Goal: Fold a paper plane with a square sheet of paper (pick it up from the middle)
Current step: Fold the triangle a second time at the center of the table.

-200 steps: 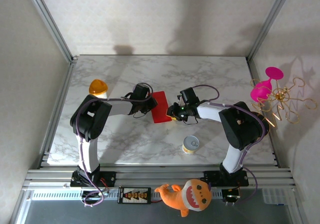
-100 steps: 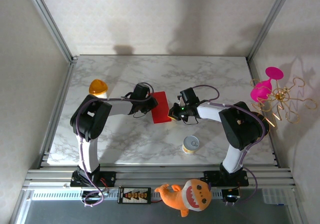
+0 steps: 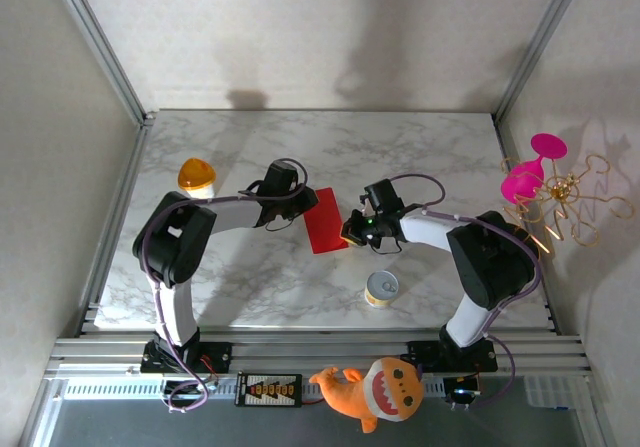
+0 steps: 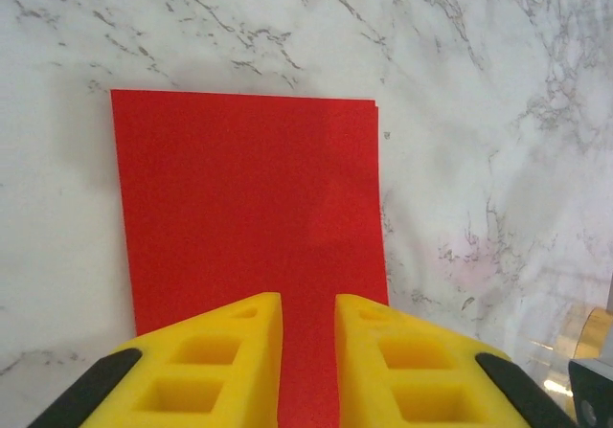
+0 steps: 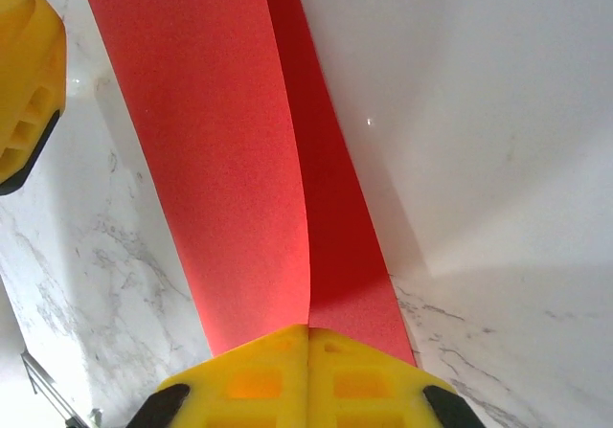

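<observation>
The square sheet of paper (image 3: 325, 220) is red and folded double into a rectangle at the table's middle. In the left wrist view it (image 4: 249, 198) lies flat on the marble, both layers' edges showing at its far right corner. My left gripper (image 3: 303, 207) hovers over its near end, and its yellow jaws (image 4: 308, 304) stand narrowly open with red paper showing in the gap. My right gripper (image 3: 350, 231) is shut on the opposite edge. In the right wrist view the folded paper (image 5: 220, 141) runs out from the closed seam of the right gripper (image 5: 308, 330), its two layers splaying apart.
A small yellow tin (image 3: 381, 288) stands near the right arm, towards the front. An orange cup (image 3: 197, 174) sits at the left. A pink goblet (image 3: 530, 172) and a gold wire ornament (image 3: 570, 202) are off the right edge. An orange shark plush (image 3: 375, 387) lies on the front rail.
The right gripper has shut on the paper's edge and drawn it slightly right and towards the front. The left jaws have parted a little.
</observation>
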